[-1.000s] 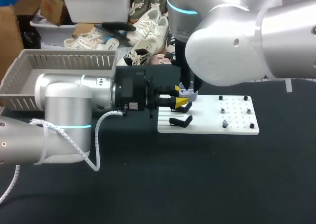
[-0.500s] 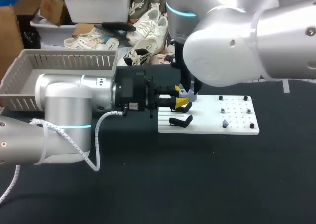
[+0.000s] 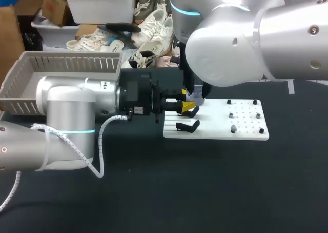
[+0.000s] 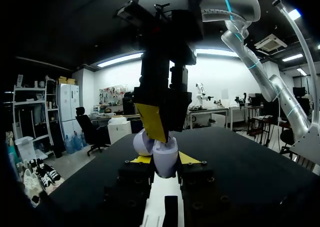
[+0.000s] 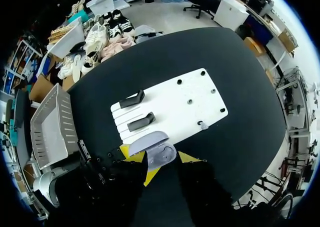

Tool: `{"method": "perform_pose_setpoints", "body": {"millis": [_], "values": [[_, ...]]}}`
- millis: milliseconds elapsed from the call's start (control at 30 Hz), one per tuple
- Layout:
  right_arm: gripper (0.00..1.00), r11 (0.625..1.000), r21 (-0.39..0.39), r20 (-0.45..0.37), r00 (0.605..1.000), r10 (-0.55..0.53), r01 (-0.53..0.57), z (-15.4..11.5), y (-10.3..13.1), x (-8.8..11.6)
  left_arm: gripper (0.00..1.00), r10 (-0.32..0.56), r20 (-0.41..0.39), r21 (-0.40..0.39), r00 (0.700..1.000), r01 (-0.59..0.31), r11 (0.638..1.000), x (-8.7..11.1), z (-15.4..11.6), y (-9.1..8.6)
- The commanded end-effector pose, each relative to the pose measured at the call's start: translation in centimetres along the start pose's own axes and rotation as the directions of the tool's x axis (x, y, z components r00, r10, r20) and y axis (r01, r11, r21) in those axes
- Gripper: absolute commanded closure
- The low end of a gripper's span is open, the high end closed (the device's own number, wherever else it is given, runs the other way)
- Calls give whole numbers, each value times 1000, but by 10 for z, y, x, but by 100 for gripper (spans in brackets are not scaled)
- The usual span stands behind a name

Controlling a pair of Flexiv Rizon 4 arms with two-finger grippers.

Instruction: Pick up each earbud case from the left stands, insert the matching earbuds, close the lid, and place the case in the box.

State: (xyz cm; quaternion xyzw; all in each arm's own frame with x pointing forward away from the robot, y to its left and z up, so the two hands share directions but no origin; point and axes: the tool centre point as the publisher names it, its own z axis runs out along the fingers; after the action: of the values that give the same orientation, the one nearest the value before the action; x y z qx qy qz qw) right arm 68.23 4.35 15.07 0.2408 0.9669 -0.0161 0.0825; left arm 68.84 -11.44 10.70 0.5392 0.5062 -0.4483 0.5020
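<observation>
A lavender earbud case (image 4: pixel 162 156) with its lid up sits between the yellow tips of my left gripper (image 4: pixel 164 162), which is shut on it just above the white board's (image 3: pixel 241 131) left end. My right gripper (image 5: pixel 160 159) comes straight down onto the case (image 5: pixel 159 152), its yellow fingers (image 4: pixel 151 122) apart on either side of the lid. In the head view my right arm hides part of the case (image 3: pixel 193 96). Two empty black stands (image 5: pixel 132 99) (image 5: pixel 141 121) sit on the board (image 5: pixel 175 107). A small grey earbud (image 3: pixel 233 128) rests among the board's pegs.
A grey slatted box (image 3: pixel 31 69) stands at the table's back left, behind my left arm. Small black pegs (image 3: pixel 254 102) dot the board's right half. Dark tabletop (image 3: pixel 215 192) spreads in front of the board.
My right arm has shifted slightly left over the case. The left arm and the case have not moved.
</observation>
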Motion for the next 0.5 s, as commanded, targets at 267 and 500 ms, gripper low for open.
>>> {"method": "perform_pose_setpoints", "body": {"millis": [267,500], "values": [[60,989,-106,61,992,112,-105,-33,-68,12,100,1,1,-4,1000,-1,1000,1,1,-1],[52,986,-162,96,994,53,-37,-29,-90,17,100,1,1,-4,1000,-1,1000,1,1,-1]]}}
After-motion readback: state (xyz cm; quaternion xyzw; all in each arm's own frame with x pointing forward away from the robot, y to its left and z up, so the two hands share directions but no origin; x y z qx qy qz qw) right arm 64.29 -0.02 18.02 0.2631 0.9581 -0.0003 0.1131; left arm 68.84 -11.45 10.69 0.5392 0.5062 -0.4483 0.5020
